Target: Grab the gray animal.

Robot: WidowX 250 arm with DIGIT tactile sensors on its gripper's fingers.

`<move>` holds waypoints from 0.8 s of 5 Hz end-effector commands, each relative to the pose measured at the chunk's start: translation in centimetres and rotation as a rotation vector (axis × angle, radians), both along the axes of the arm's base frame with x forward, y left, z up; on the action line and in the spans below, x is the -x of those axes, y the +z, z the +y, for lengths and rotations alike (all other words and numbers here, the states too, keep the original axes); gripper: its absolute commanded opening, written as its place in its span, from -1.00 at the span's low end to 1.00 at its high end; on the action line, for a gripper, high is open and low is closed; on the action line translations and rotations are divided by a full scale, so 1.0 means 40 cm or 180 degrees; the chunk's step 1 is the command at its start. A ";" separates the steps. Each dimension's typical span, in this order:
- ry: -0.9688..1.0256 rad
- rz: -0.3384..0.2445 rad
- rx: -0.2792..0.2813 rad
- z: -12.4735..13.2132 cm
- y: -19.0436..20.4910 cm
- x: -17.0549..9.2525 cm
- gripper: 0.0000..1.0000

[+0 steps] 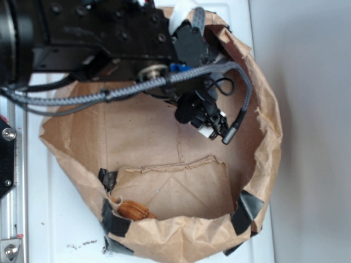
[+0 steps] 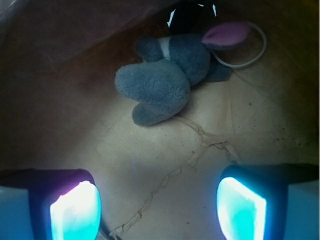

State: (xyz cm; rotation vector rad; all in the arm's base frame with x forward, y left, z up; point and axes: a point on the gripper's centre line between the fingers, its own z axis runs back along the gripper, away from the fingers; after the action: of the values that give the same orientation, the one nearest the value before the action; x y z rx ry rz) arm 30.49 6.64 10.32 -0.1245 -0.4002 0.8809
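Observation:
The gray animal (image 2: 165, 80) is a dark-gray plush with a pink ear (image 2: 226, 34) and a white patch. It lies on the brown paper floor of the bag in the wrist view, above and ahead of the jaws. My gripper (image 2: 157, 210) is open and empty, its two glowing pads wide apart at the bottom of that view, well short of the toy. In the exterior view the gripper (image 1: 211, 123) hangs inside the paper bag (image 1: 263, 98); the toy is hidden there behind the arm.
An orange-brown ribbed shell-like object (image 1: 133, 210) lies at the bag's near left. The bag's crumpled walls ring the gripper, with black tape patches (image 1: 248, 211) on the front rim. A white cord loop (image 2: 250, 55) lies beside the toy.

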 end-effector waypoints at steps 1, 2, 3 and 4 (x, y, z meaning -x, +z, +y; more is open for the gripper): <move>0.0185 -0.0093 -0.0105 0.029 0.033 -0.055 1.00; 0.0202 0.0021 -0.0167 0.050 0.019 -0.071 1.00; 0.0270 -0.0003 -0.0216 0.069 0.010 -0.067 1.00; 0.0312 0.0011 -0.0316 0.086 0.001 -0.050 1.00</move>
State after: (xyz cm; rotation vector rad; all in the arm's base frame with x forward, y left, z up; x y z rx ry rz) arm 32.32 9.28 8.06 0.0030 -0.3929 0.9326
